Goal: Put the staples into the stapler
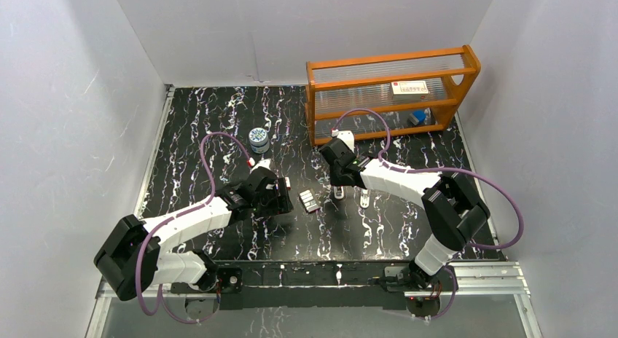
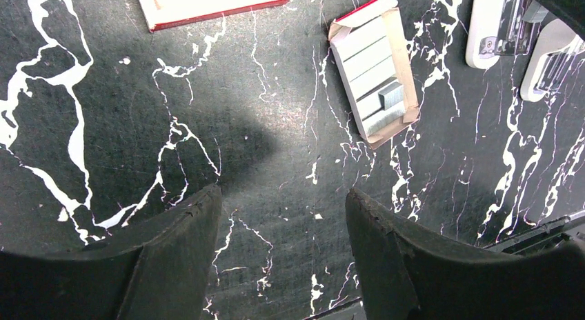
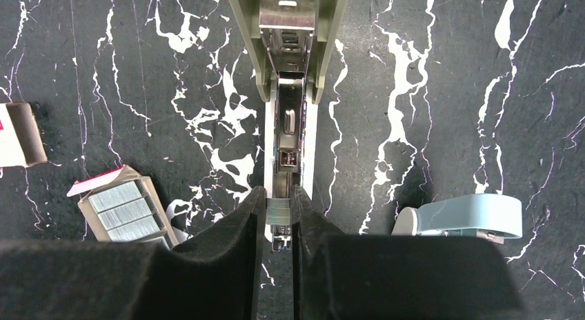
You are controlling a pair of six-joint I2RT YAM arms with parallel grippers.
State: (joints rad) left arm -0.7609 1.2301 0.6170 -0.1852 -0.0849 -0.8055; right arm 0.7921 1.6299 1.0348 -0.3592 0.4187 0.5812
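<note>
One silver-grey ridged strip of staples (image 3: pixel 279 210) is clamped in the right gripper (image 3: pixel 279 198), lined up along the open channel of the slim beige-grey stapler (image 3: pixel 290 120), evidently for seating. The left gripper (image 2: pixel 283 194) hangs released, empty, near the cardboard staple tray (image 2: pixel 407 92).

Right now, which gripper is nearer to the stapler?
Right. The right gripper sits directly over the stapler, shut on a staple strip; the left gripper hovers open to the side, beyond the staple box.
</note>
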